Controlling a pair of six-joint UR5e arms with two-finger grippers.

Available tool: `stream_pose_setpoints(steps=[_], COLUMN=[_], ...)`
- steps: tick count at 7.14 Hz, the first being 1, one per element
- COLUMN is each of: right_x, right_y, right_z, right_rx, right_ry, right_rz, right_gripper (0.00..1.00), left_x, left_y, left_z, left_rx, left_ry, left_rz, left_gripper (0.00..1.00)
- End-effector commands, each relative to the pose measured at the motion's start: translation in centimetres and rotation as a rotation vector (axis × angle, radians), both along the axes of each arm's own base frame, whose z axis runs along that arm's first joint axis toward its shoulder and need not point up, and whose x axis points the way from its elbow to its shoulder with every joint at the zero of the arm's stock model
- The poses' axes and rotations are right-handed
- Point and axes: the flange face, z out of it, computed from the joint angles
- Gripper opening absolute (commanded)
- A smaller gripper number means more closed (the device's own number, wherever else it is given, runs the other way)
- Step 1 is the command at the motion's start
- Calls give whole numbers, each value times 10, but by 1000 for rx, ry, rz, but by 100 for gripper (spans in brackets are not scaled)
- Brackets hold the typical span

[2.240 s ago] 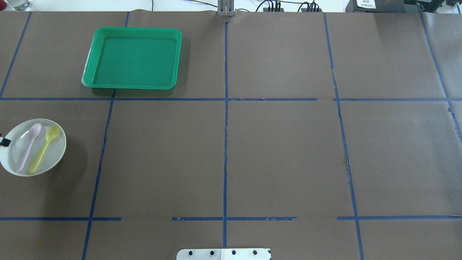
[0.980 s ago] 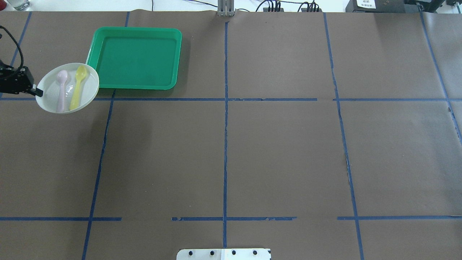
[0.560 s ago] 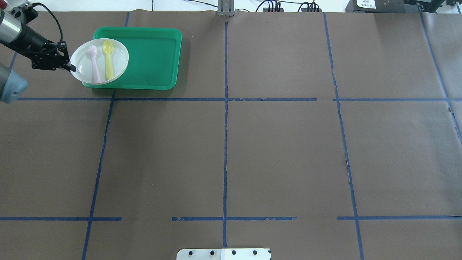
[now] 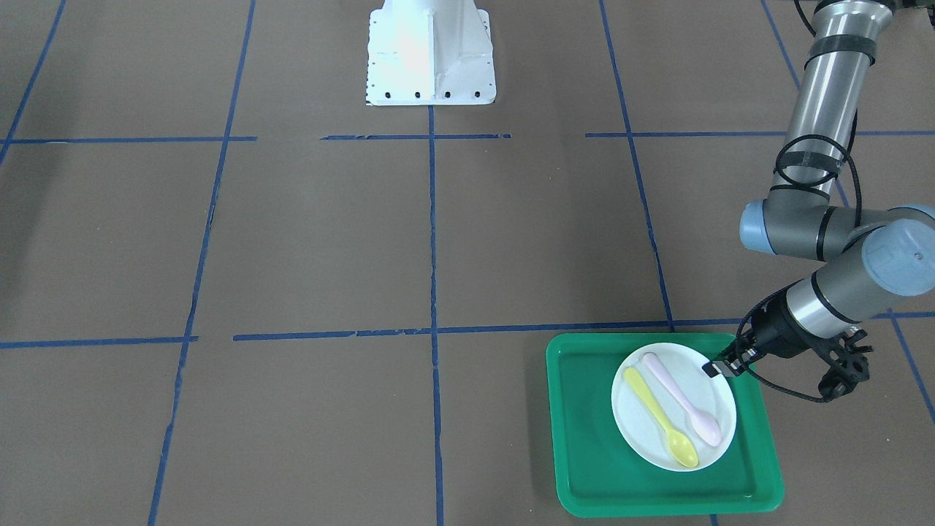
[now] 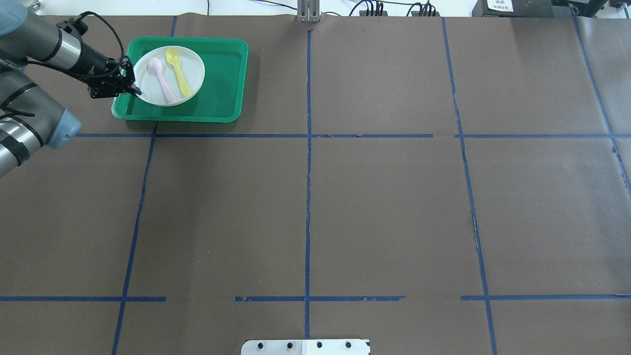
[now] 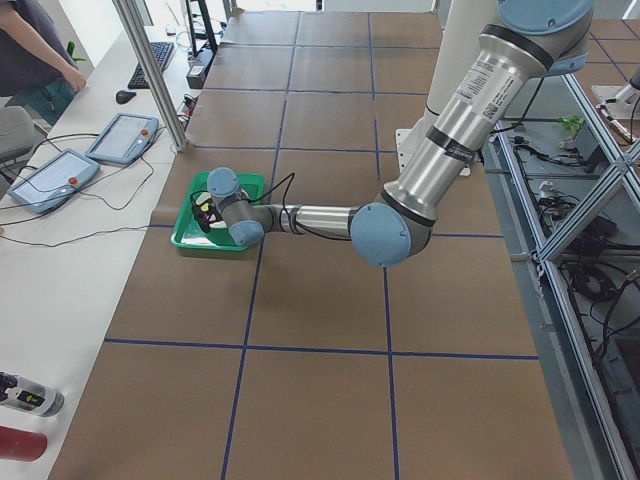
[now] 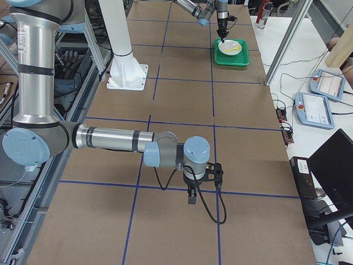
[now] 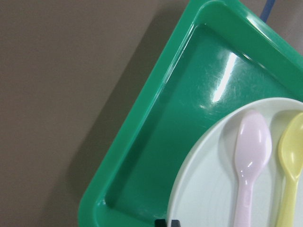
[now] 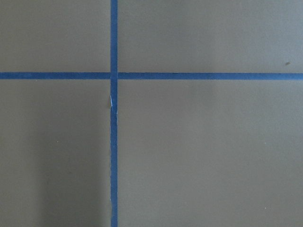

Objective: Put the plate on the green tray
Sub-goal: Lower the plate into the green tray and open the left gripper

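Note:
The white plate (image 5: 194, 74) lies over the left half of the green tray (image 5: 222, 79), within its rim. A pink spoon (image 5: 162, 81) and a yellow spoon (image 5: 178, 74) lie on the plate. My left gripper (image 5: 135, 91) is shut on the plate's near-left rim. The front-facing view shows the same grip (image 4: 712, 369) on the plate (image 4: 639, 431) over the tray (image 4: 584, 438). I cannot tell whether the plate rests on the tray floor. My right gripper (image 7: 190, 196) shows only in the exterior right view, low over bare table, so I cannot tell whether it is open or shut.
The robot's white base (image 4: 429, 51) stands at the table's robot side. A metal post (image 5: 308, 12) and cables sit at the far edge. Blue tape lines cross the brown table cover. Tablets (image 6: 45, 178) lie on the side table beyond the tray.
My left gripper has carried the plate with both spoons from the near left of the table, forward and right, to over the tray. The tray has not moved.

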Motion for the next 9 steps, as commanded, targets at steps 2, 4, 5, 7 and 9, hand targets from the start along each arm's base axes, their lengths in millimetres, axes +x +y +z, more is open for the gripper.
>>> stream_pose_setpoints(steps=[2, 4, 5, 7, 9], right_x=[0, 0, 0, 0, 0], right_y=[-1, 0, -1, -1, -1], right_z=[-1, 0, 0, 0, -1], right_rx=[1, 0, 0, 0, 1], right_ry=[0, 0, 0, 0, 0], right_rz=[0, 0, 0, 0, 0], right_gripper=[100, 100, 100, 100, 100], left_x=[5, 1, 1, -10, -42], left_y=[4, 9, 10, 7, 18], left_z=[2, 9, 8, -5, -20], left_rx=[15, 40, 42, 70, 125], left_ry=[10, 22, 24, 37, 51], left_rz=[-1, -1, 0, -8, -11], left_gripper=[23, 100, 100, 100, 100])
